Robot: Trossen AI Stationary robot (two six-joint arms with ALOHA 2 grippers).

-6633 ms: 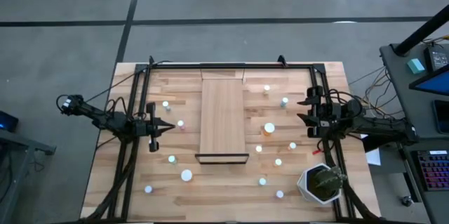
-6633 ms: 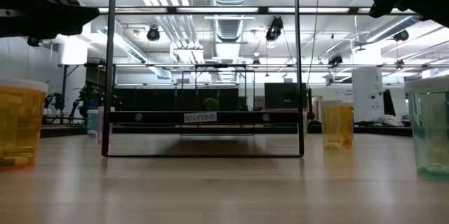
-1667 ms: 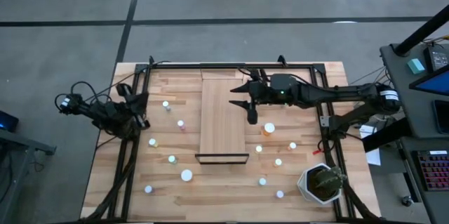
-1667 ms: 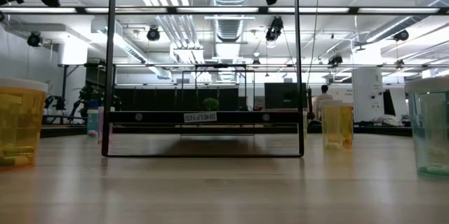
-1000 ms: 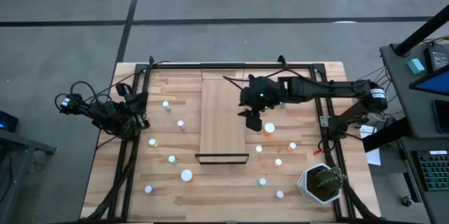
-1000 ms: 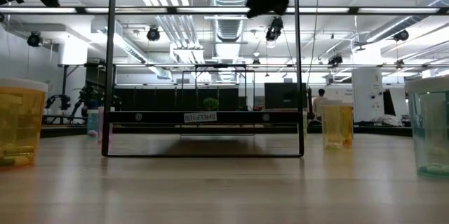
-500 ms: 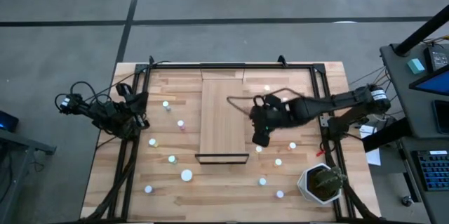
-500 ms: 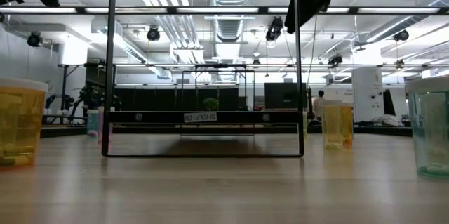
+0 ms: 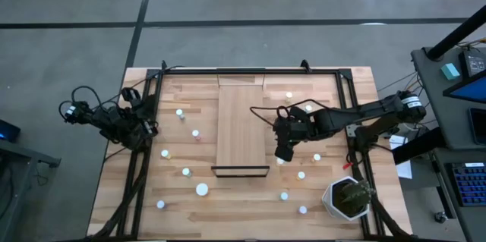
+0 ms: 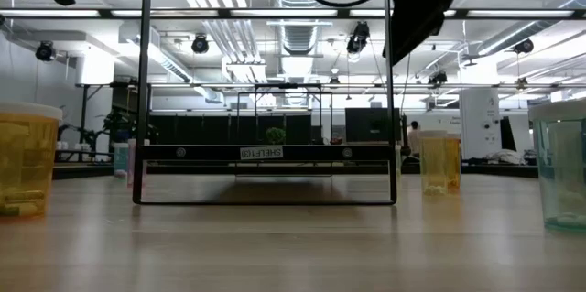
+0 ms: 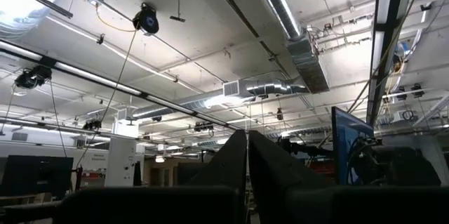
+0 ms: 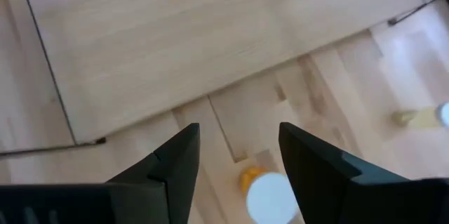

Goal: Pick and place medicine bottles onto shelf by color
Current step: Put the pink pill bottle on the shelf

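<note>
Right gripper (image 12: 235, 164) is hovering with fingers spread over an orange medicine bottle (image 12: 269, 194) just beside the shelf (image 9: 241, 124), while the left gripper (image 11: 247, 171) is sitting closed at the table's left edge.

2 dark, jointed arms trail looping black cables; the right hand (image 12: 235, 161) has tapered black fingers.

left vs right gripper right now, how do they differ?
Place: the left gripper sits parked at the table's left edge; the right gripper is out over the table beside the shelf.
Jaws: the left's are shut; the right's are open.
Aim: the left's wrist view shows mostly the ceiling; the right's looks down on an orange bottle between its jaws.
Shared: neither holds anything.
</note>
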